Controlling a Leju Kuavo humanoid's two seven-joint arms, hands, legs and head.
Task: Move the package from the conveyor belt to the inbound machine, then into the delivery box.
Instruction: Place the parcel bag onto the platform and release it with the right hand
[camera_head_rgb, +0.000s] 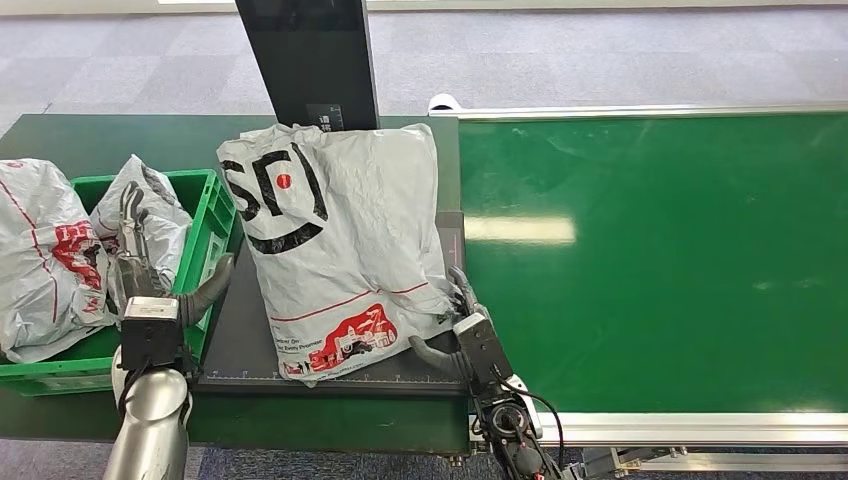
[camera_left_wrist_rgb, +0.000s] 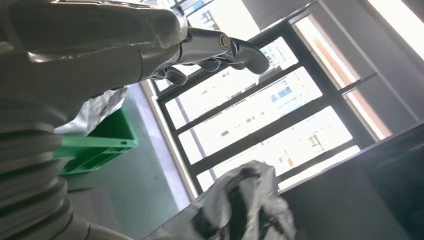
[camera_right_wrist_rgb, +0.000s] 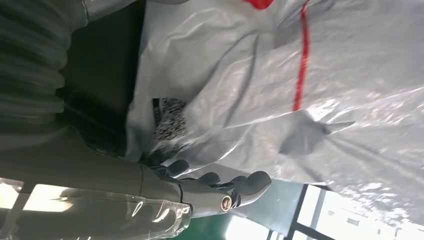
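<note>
— What is seen left of the inbound machine (camera_head_rgb: 240, 340)?
— A green delivery box (camera_head_rgb: 205, 195) with filled bags is set just beside it, so the last transfer is kept short. The left hand (camera_head_rgb: 135, 265) is held over the box's near edge, fingers apart, nothing grasped.

— And the package (camera_head_rgb: 335, 235)?
— It is set, still tipped up, on the machine's dark plate, likely for scanning. At its right edge the right hand (camera_head_rgb: 462, 305) is moving, fingers loosened. The conveyor belt (camera_head_rgb: 660, 250) is seen right of the machine.

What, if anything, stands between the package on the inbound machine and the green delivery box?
The left hand hovers at the delivery box's near wall, between it and the package. Two bags already fill much of the box.
</note>
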